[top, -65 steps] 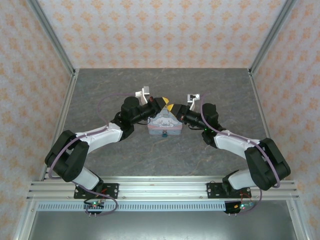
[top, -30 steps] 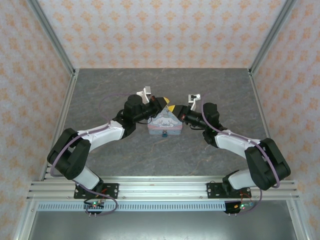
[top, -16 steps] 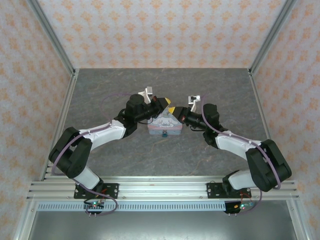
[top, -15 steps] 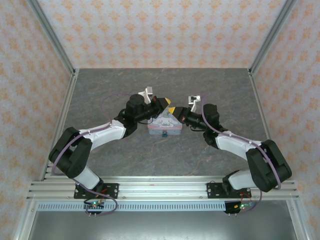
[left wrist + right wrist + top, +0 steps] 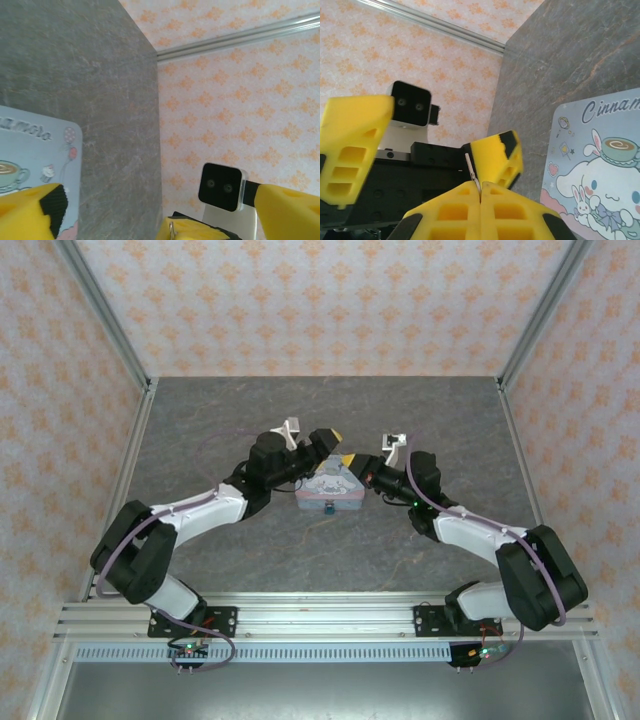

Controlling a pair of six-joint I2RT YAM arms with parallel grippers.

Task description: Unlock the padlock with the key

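Item, nearest the arm bases: padlock (image 5: 328,508), tiny, dark teal, sitting against the middle of the near edge of the tin (image 5: 331,483), a pale blue box with a cartoon-printed lid lying flat on the grey table (image 5: 420,410). Whether its shackle is closed is too small to tell. Handling, judged: light, rigid metal that is likely to swing or twist on the tin when pushed, so the body needs pinching across its flat faces while the keyhole is addressed. Item, above the far side of the tin: key (image 5: 471,172), a slim grey metal sliver. Handling, judged: stiff, smooth, almost weightless and easily tipped or dropped; best taken by the head so the blade stays free. Tool, right gripper (image 5: 480,189): over the tin's far right corner, yellow fingers pressed fully together with the key pinched between them, a short length standing up out of the seam. Tool, left gripper (image 5: 425,147): over the tin's far left corner, facing the right one, fingers spread wide to either side of the right fingertips, gripping nothing; one finger stands just beside the key, contact not determinable. Beyond the tin: bare table, then the orange-patterned wall (image 5: 330,300).
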